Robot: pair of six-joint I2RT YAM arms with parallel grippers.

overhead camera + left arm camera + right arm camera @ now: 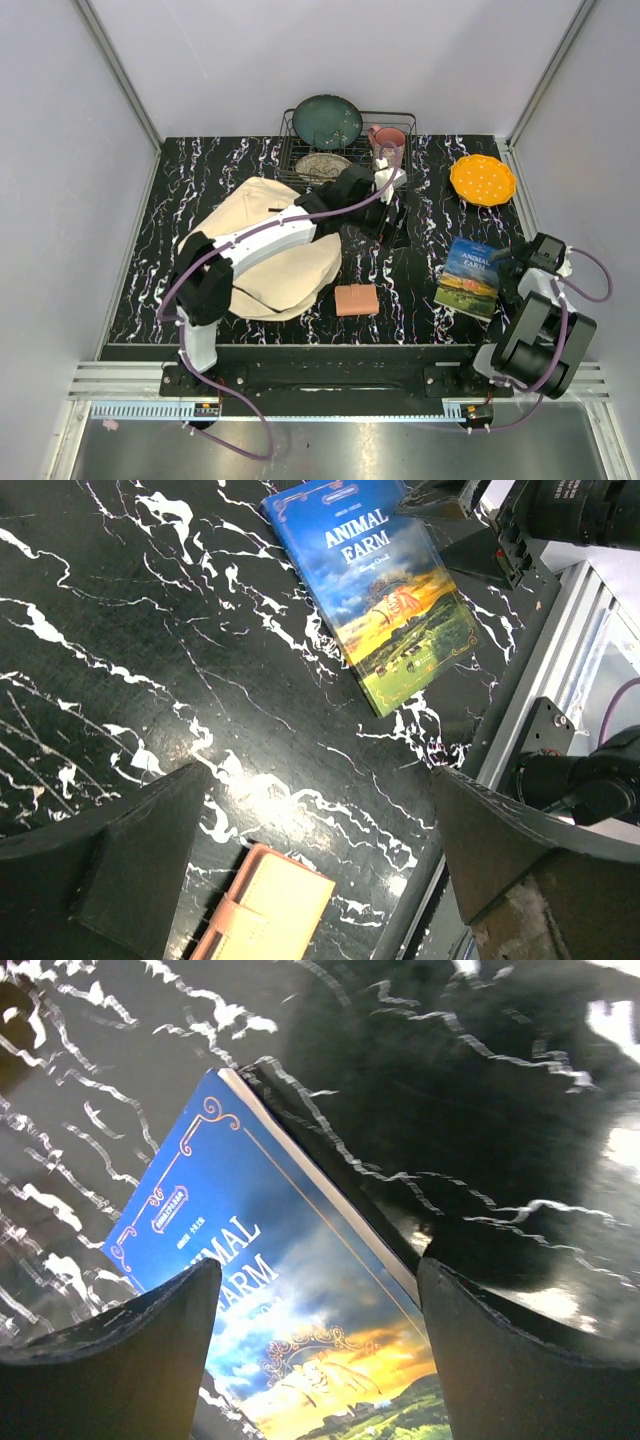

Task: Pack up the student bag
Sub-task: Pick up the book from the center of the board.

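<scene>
Presently, bag position: the student bag (265, 262) lies flat on the left half of the table (200, 180), its near rim close to the front edge.
Bag to left gripper: the left gripper (390, 220) hangs just beyond the bag's right side; its arm crosses above the bag.
Bag to right gripper: well apart, with a salmon pouch (356, 299) and a book (468, 277) between them.
Edges: the dish rack (400, 118) stands behind the bag; the book lies near the table's right front corner.
Open room: bare tabletop lies between pouch and book.
Left gripper state: jaws fully apart, holding nothing.
Right gripper state: the right gripper (315, 1265) stands low, jaws apart, straddling the book's upper right edge; contact cannot be determined.
</scene>
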